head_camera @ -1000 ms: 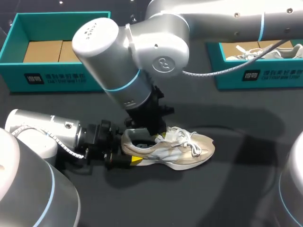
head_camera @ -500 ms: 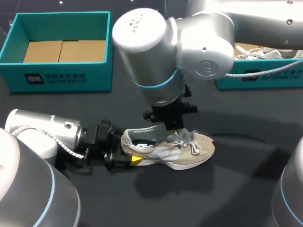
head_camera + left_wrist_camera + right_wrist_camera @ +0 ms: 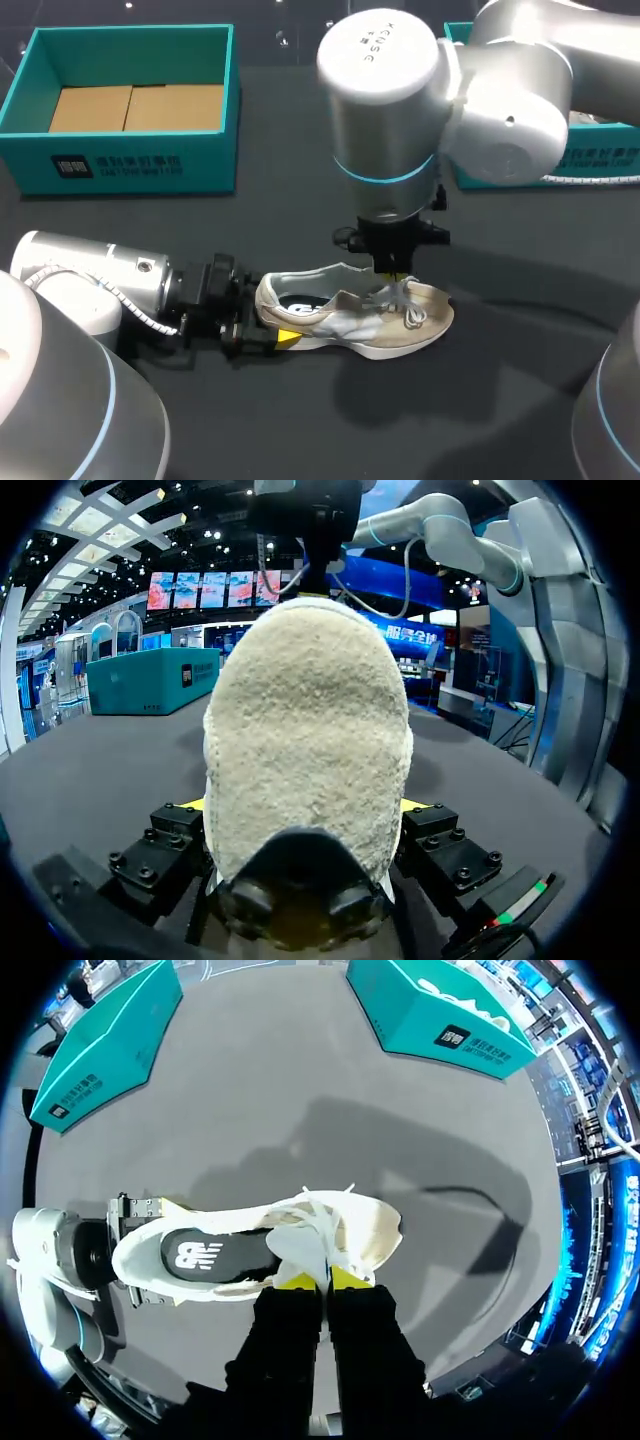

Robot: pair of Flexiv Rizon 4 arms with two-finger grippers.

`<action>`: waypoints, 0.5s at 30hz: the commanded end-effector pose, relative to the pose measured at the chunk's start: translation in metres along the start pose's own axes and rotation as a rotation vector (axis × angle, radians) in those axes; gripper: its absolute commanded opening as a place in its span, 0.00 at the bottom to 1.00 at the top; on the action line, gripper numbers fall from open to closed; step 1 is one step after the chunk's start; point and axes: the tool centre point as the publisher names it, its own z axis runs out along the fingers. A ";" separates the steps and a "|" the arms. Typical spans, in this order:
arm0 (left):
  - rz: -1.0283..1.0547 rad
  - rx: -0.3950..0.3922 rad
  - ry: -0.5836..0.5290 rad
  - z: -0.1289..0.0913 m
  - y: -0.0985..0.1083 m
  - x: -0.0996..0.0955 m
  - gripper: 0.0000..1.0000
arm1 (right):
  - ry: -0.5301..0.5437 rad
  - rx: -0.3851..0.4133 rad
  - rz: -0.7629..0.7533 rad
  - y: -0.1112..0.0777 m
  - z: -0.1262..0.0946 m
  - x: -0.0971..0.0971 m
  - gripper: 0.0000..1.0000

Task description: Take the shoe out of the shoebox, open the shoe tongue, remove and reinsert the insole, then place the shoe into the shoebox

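Observation:
A beige and white shoe (image 3: 410, 328) lies on its sole mid-table, toe to the right. My left gripper (image 3: 265, 338) comes in low from the left and is shut on the heel; in the left wrist view the fuzzy heel (image 3: 305, 730) fills the space between its fingers (image 3: 415, 806). From above, my right gripper (image 3: 397, 275) is shut on the pale shoe tongue (image 3: 300, 1245), holding it up and toward the toe. The dark insole (image 3: 205, 1255) lies in the shoe's mouth. The right gripper's (image 3: 321, 1278) yellow tips press together.
A teal shoebox (image 3: 130, 165) with a cardboard floor stands at the back left. A second teal box (image 3: 600, 160) sits at the back right, mostly behind my right arm. Dark bare table lies in front of the shoe.
My right arm has swung to the right, from over the shoe's mouth to over the laces, drawing the tongue toward the toe and widening the shoe's mouth. The left arm and shoe have stayed put.

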 end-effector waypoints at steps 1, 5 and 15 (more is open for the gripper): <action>0.000 -0.002 -0.002 0.001 0.000 0.000 0.00 | 0.047 0.005 -0.018 0.000 0.004 -0.021 0.00; 0.000 -0.002 -0.002 0.001 0.000 0.000 0.00 | 0.058 0.000 -0.023 -0.001 0.016 -0.033 0.00; 0.000 -0.002 -0.002 0.001 0.000 0.000 0.00 | 0.109 0.023 0.015 0.003 0.055 -0.050 0.00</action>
